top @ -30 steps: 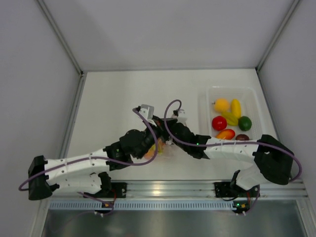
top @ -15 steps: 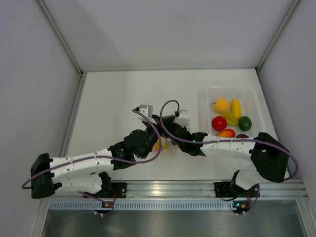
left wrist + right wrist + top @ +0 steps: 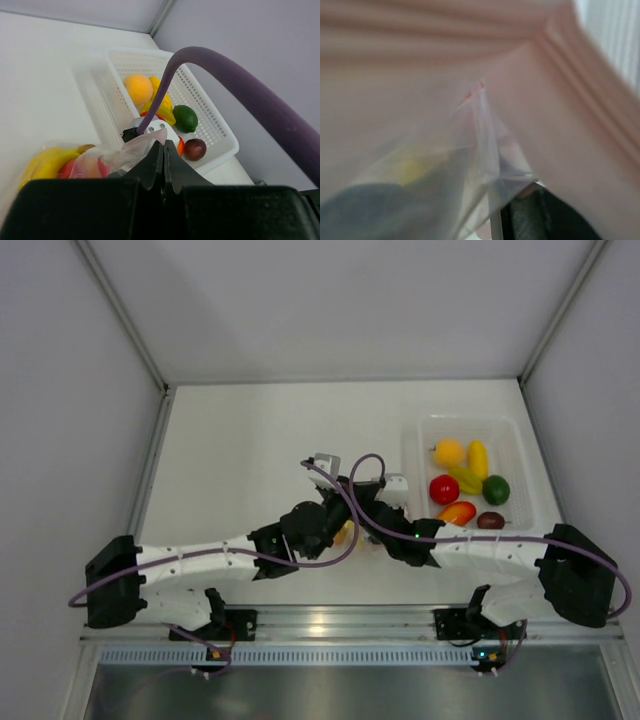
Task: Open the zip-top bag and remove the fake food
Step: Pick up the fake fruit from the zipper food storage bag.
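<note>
The zip-top bag (image 3: 345,533) hangs between my two grippers near the table's middle, with a yellow banana (image 3: 47,162) and a red piece inside. My left gripper (image 3: 164,145) is shut on a thin edge of the bag (image 3: 135,147). In the top view it (image 3: 340,528) meets my right gripper (image 3: 360,525) at the bag. In the right wrist view the bag's film (image 3: 445,165) and pink zip strip (image 3: 580,115) fill the picture, and one dark finger (image 3: 545,215) shows behind them. More fake food lies in the tray: orange (image 3: 449,452), lime (image 3: 496,489), tomato (image 3: 444,489).
The white tray (image 3: 420,455) stands at the right, just beyond the grippers, and also holds a yellow piece (image 3: 478,458), a peach (image 3: 457,511) and a dark purple piece (image 3: 490,520). Side walls close in the table. A purple cable (image 3: 240,90) arcs across the left wrist view.
Both arms have moved to the right toward the tray, carrying the bag between them. My left gripper has kept its hold, and my right gripper has opened a little.
</note>
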You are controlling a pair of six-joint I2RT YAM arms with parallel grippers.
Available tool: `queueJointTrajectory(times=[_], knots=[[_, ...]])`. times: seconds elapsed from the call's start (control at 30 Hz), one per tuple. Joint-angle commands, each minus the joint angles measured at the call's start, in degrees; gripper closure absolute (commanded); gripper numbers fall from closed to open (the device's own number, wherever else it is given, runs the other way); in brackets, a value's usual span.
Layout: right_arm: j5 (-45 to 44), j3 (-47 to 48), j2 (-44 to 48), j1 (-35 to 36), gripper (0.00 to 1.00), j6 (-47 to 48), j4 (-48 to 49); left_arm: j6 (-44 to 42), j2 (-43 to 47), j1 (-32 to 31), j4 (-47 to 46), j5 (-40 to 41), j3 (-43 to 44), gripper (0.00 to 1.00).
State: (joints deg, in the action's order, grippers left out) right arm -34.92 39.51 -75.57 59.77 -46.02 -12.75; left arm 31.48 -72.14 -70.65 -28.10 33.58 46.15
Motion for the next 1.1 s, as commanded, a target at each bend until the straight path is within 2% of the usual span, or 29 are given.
queueJointTrajectory(times=[0.0, 0.1, 0.33, 0.57, 0.6, 0.7, 0.87, 1.07], knots=[[-2.78, 1.1, 3.76, -1.58, 0.77, 0.67, 3.72, 0.24, -4.06, -1.77, 3.93, -6.07, -1.94, 1.0], [-2.97, 0.58, 4.29, -2.55, 0.75, 1.02, 3.95, 0.68, -5.38, -1.77, 3.4, -6.86, -1.77, 1.0], [0.19, -1.62, 5.34, -4.92, 0.61, 4.53, 10.36, -0.37, -6.61, -1.77, 3.22, -10.46, -0.01, 1.0], [2.83, -2.77, 6.05, -7.2, 0.57, 7.96, 17.31, -3.27, -5.56, -1.77, 2.0, -14.59, 0.34, 1.0], [3.01, -2.68, 5.79, -7.47, 0.52, 8.05, 17.58, -4.14, -5.47, -1.77, 1.3, -15.21, 0.26, 1.0], [4.32, -2.33, 4.47, -8.44, 0.5, 9.37, 19.78, -5.29, -5.29, -1.77, 0.85, -16.97, 0.25, 1.0], [5.12, -0.49, 0.34, -10.02, 0.35, 10.25, 20.84, -6.52, -5.03, -1.77, 0.76, -18.99, 0.17, 1.0], [7.31, 1.89, -3.71, -11.78, 0.33, 11.83, 22.77, -8.02, -4.33, -1.77, 0.85, -19.87, -0.01, 1.0]])
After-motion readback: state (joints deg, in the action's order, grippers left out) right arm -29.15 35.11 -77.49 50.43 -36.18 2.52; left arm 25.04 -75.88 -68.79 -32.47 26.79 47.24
